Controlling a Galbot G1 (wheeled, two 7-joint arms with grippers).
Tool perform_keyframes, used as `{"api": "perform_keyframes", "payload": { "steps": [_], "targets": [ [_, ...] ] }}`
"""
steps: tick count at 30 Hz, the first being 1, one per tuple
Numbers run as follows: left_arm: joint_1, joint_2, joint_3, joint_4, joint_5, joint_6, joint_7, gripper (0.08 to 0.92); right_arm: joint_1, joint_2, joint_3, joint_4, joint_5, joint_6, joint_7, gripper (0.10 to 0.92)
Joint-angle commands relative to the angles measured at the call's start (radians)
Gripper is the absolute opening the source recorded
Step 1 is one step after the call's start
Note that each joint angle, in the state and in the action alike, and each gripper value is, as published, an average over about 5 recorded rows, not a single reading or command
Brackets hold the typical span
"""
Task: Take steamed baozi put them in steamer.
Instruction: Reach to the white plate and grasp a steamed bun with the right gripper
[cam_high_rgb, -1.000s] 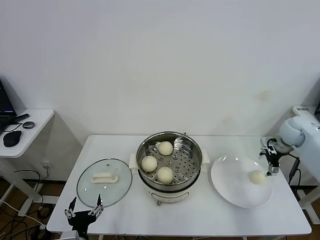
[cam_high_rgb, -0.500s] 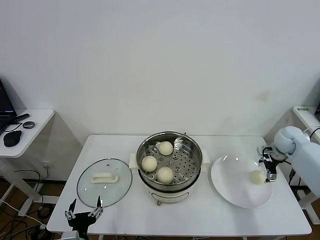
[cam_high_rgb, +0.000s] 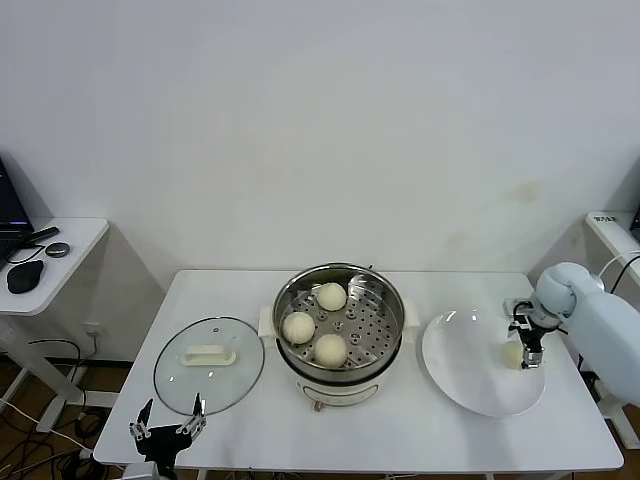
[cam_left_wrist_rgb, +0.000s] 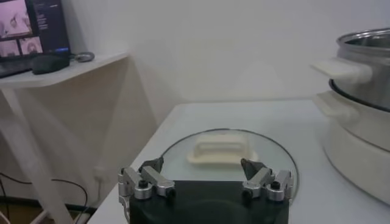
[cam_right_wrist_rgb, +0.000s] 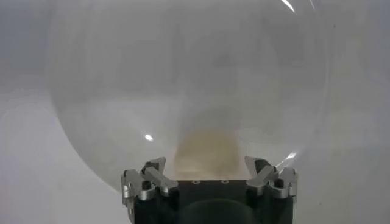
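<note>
The right tool (cam_high_rgb: 524, 343) is hovering over the last baozi (cam_high_rgb: 513, 353) on the plate (cam_high_rgb: 470, 385), fingers spread apart either side of it. Three baozi (cam_high_rgb: 330, 349) are sitting in the steamer (cam_high_rgb: 340, 290), just left of the plate. Left of the steamer, the glass lid (cam_high_rgb: 209, 365) is lying flat; the left tool (cam_high_rgb: 168, 425), fingers apart, is waiting off the surface (cam_high_rgb: 400, 435) edge near it.

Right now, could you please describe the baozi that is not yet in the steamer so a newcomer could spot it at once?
Start at the white table and find the flat white plate to the right of the steel steamer. Near the plate's right edge lies one small cream-white baozi, with the right claw open around it. It is the only bun on the plate; the other three sit inside the steamer.
</note>
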Motion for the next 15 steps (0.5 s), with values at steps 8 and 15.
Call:
{"api": "perform_keyframes", "payload": {
  "steps": [8, 15],
  "targets": [
    [-0.002, 0.000, 0.002, 0.005, 0.005, 0.001, 0.000, 0.823, 0.005, 0.023, -0.011, -0.036, -0.017, 0.007, 0.021, 0.823],
    [-0.005, 0.001, 0.002, 0.010, 0.006, 0.001, 0.000, 0.823, -0.001, 0.026, -0.008, -0.042, -0.012, -0.001, 0.020, 0.823]
  ]
}}
